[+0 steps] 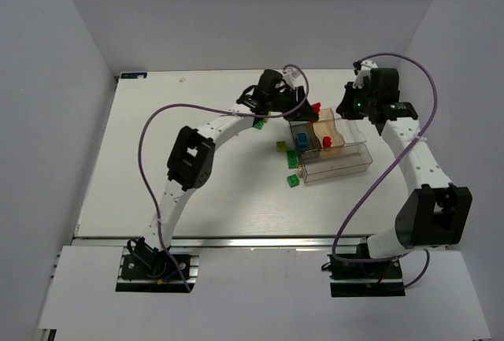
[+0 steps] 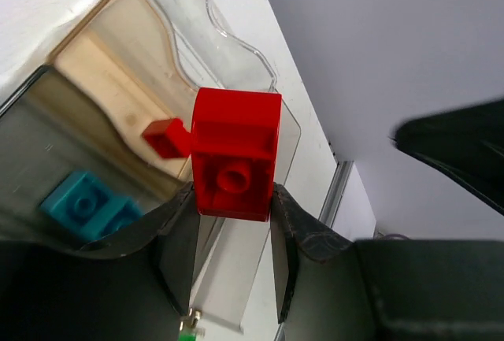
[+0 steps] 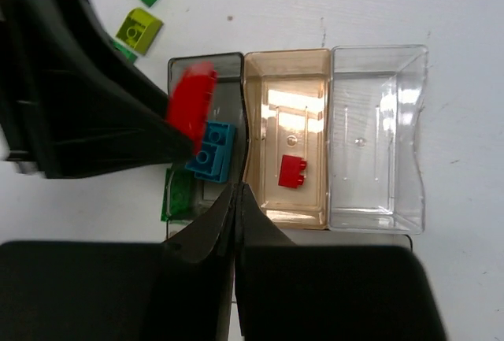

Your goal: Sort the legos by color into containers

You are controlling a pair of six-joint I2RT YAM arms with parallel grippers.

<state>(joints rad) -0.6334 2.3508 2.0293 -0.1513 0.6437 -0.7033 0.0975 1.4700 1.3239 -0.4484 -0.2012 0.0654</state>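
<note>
Over the clear plastic box, left hand pinches a red brick.

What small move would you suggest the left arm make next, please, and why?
Probably move the left hand, with its red brick, sideways over the tan compartment. A second red brick already lies there, while the held one seems to hang over the grey compartment with the blue brick.
</note>
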